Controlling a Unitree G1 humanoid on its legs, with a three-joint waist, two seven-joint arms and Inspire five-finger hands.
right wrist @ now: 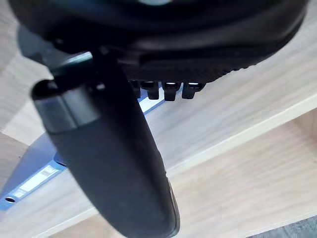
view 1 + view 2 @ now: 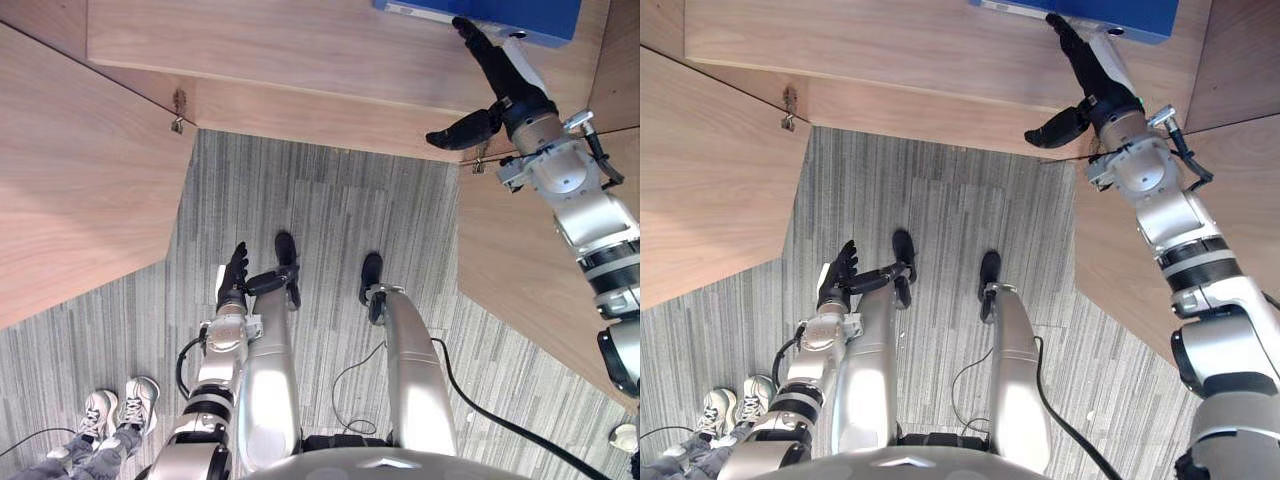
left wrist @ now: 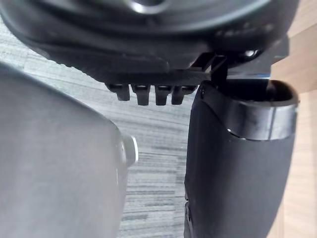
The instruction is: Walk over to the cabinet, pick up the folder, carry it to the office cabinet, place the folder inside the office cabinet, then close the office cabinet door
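The blue folder (image 2: 500, 15) lies flat on a wooden cabinet shelf (image 2: 300, 50) at the far right. My right hand (image 2: 495, 75) reaches out over the shelf. Its straight fingers rest on the folder's near edge, and the thumb sticks out to the side over the bare wood. In the right wrist view the folder (image 1: 29, 173) shows as a blue strip beyond the thumb (image 1: 109, 148). My left hand (image 2: 233, 275) hangs low beside the left leg, fingers relaxed and empty.
Wooden door panels stand open on both sides, one on the left (image 2: 80, 190) and one on the right (image 2: 520, 270), framing grey striped carpet (image 2: 330, 210). A person's white shoes (image 2: 120, 405) stand at the lower left.
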